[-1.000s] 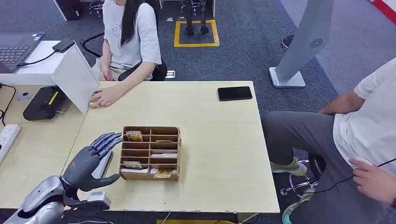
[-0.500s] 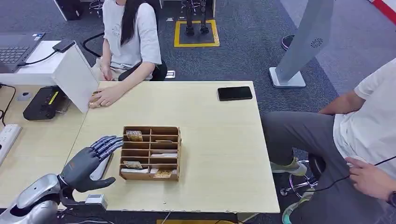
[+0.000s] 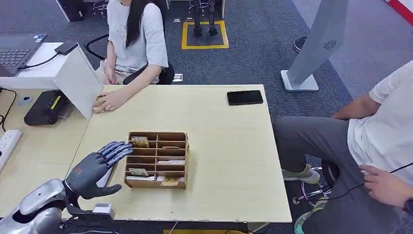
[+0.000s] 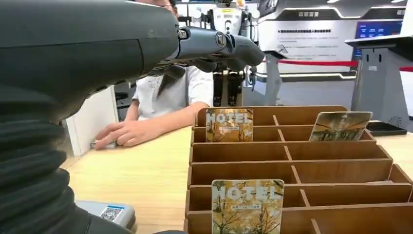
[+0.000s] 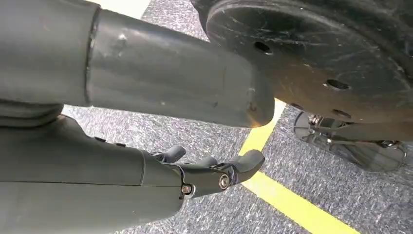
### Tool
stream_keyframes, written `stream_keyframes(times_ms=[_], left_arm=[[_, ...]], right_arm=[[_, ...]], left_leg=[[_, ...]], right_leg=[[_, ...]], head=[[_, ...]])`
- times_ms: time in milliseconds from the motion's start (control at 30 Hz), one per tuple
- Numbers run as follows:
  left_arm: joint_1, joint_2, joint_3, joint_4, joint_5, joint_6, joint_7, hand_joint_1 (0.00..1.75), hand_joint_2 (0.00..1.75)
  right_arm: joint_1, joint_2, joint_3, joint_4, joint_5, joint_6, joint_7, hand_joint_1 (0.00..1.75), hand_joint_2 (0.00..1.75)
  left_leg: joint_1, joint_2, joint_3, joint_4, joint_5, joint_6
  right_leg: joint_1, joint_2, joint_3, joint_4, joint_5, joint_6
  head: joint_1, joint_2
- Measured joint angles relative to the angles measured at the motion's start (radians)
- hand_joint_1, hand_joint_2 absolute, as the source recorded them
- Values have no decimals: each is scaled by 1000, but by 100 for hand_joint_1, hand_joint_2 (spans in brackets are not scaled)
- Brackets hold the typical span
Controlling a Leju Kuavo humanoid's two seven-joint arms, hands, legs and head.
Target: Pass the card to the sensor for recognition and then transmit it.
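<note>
A wooden card organiser [image 3: 157,137] stands on the light table [image 3: 229,146], with cards marked HOTEL in some slots: one at the far left [image 3: 140,142], one near the front left [image 3: 138,172]. My left hand [image 3: 92,171] hovers open just left of the organiser, fingers [image 3: 117,148] spread toward its far left corner, holding nothing. A flat grey sensor [image 3: 111,171] lies on the table under the hand. The left wrist view shows the fingers [image 4: 219,46] above the organiser [image 4: 292,151], the cards [image 4: 229,125] [image 4: 247,207] and the sensor [image 4: 104,212]. My right hand [image 5: 209,170] hangs over the floor, empty.
A black phone [image 3: 244,97] lies at the table's far right corner. A person sits across with a hand [image 3: 111,101] resting on the table beside a white panel [image 3: 78,80]. Another person [image 3: 375,141] sits to the right. A black device [image 3: 46,108] and power strip [image 3: 7,144] lie left.
My left hand has dropped slightly and its fingertips have edged closer to the organiser's far left corner. Cards, phone and the people's hands stay put.
</note>
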Motion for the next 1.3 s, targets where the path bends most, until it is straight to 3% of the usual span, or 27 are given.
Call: stream_keyframes(times_ms=[600,1300], left_arm=[[-28,24,-33,0,-15,-14,13,0,175],[-82,33,-137,18,-37,-26,24,0,175]], right_arm=[[-3,0,0,0,0,13,0,0,0],[-6,0,18,0,0,16,8,0,0]], left_leg=[[0,0,0,0,0,0],[0,0,0,0,0,0]], right_leg=[[0,0,0,0,0,0],[0,0,0,0,0,0]], head=[[0,0],[0,0]])
